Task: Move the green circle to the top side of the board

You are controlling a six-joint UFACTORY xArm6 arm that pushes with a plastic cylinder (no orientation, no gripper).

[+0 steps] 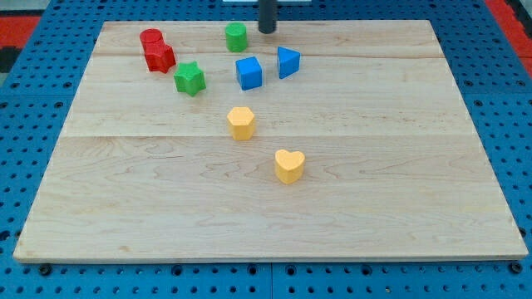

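The green circle [237, 36] stands near the board's top edge, a little left of centre. My tip [267, 31] is just to its right, close to it with a small gap, at the board's top edge. The rod comes down from the view's top. A green star [189, 79] lies lower left of the circle.
A red cylinder [151, 39] and a red block [160, 57] touch at the top left. A blue cube [248, 72] and a blue triangle [288, 61] sit below the tip. A yellow hexagon [241, 123] and a yellow heart [289, 165] lie mid-board. The wooden board [399, 166] rests on a blue pegboard.
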